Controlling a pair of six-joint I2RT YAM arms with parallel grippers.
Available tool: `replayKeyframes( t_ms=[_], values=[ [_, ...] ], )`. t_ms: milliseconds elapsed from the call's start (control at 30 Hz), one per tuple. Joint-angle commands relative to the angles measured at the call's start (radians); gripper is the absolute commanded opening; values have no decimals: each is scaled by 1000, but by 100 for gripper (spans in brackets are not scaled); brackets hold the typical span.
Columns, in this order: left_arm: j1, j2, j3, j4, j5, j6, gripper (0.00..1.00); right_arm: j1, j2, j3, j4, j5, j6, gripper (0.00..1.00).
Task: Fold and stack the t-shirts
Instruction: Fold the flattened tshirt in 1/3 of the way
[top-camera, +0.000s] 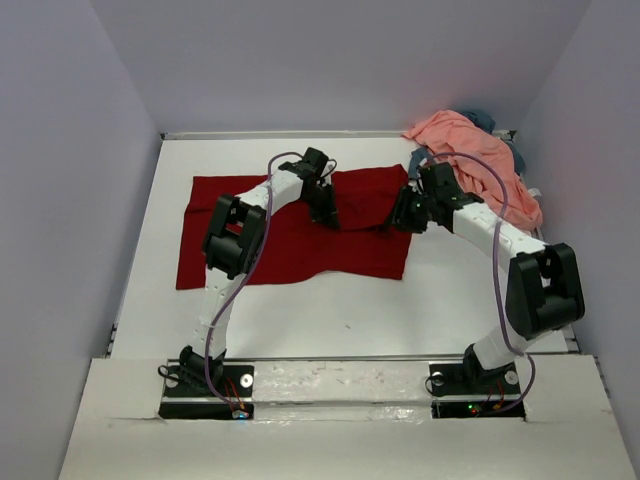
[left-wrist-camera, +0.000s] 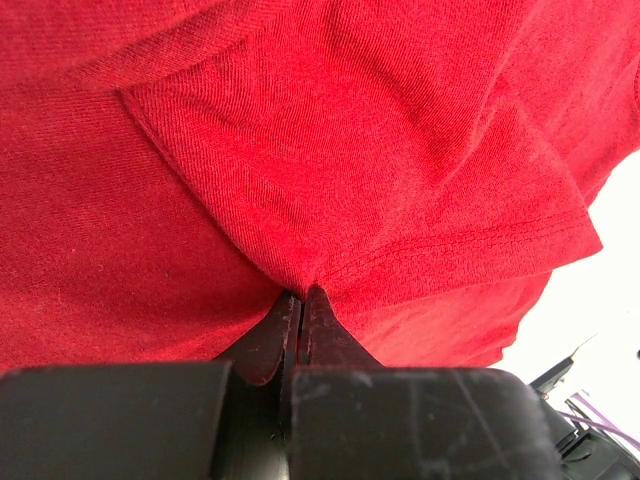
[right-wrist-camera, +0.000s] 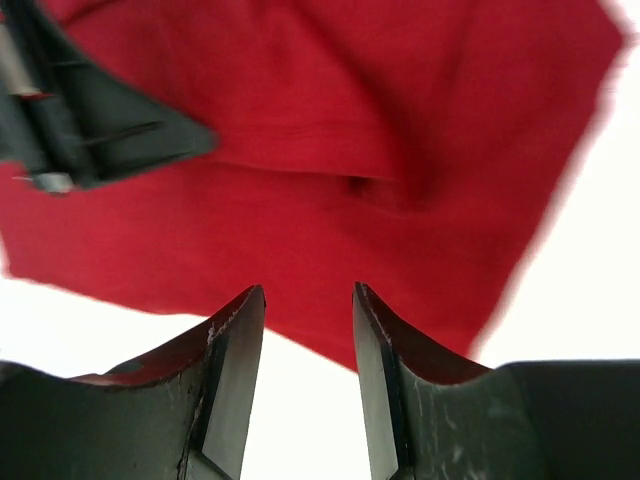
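Note:
The dark red t-shirt lies spread on the white table, its right part folded over toward the middle. My left gripper is shut on a pinch of the dark red t-shirt near a sleeve hem, in the shirt's middle. My right gripper is open and empty, just above the shirt's right edge; the left gripper's body shows in its view. The salmon pink t-shirt lies heaped at the back right, over the slate blue-grey t-shirt, which shows only at the edges.
White walls close the table at the back and both sides. The heap of shirts fills the back right corner. A metal rail runs along the near edge by the arm bases.

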Motion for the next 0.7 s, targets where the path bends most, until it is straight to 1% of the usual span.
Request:
replayKeyframes(
  t_ms=[0, 67, 167, 200, 333, 367, 467, 533, 667],
  values=[
    [-3, -67, -15, -38, -20, 32, 0, 13, -88, -100, 11, 321, -148, 46],
    [-3, -70, -21, -35, -25, 37, 0, 14, -145, -157, 76, 417, -144, 46],
    [1, -77, -38, -21, -24, 37, 0, 14, -208, -269, 191, 459, -138, 46],
    [3, -80, -46, -15, -24, 37, 0, 14, -210, -306, 215, 459, -135, 45],
    [8, -86, -52, -4, -22, 40, 0, 40, -188, -361, 323, 475, -125, 45],
    [9, -88, -52, -3, -24, 41, 0, 49, -184, -390, 378, 476, -124, 45],
    [14, -88, -43, -1, -22, 49, 0, 49, -164, -418, 481, 443, -133, 45],
    [18, -88, -32, -6, -25, 55, 0, 58, -148, -412, 518, 435, -147, 45],
    [21, -86, -23, -17, -31, 60, 0, 87, -129, -380, 519, 427, -170, 45]
  ],
)
